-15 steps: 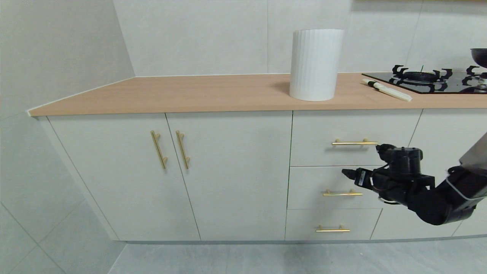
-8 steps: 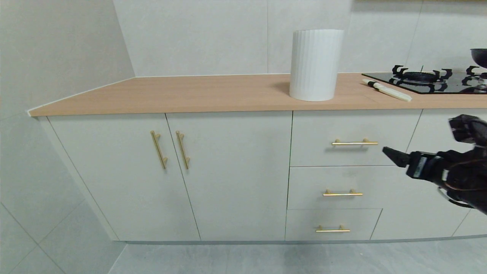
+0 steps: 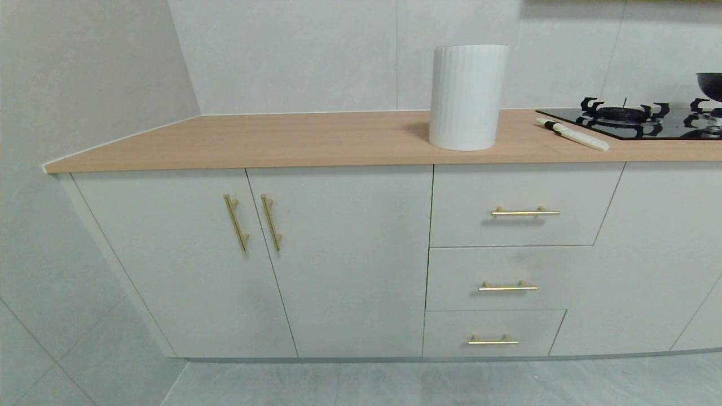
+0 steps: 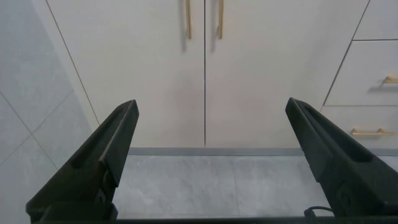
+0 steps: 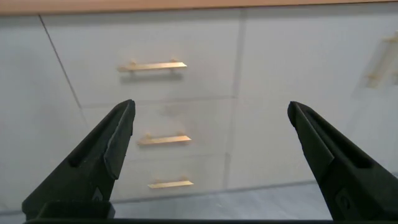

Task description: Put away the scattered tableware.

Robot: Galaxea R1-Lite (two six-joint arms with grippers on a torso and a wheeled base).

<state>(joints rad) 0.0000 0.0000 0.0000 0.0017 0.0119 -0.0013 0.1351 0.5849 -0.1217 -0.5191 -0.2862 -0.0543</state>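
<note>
White utensil flat on the counter, at the gas hob's near edge, right of the upright ribbed white canister. Left jaws spread wide, empty, facing the double cabinet doors low by the floor. Right jaws spread wide, empty, facing the three-drawer stack

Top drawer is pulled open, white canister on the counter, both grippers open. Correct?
No: the top drawer is fully shut, as the head view shows. The white canister is on the counter, and the left gripper and right gripper are open.
</note>
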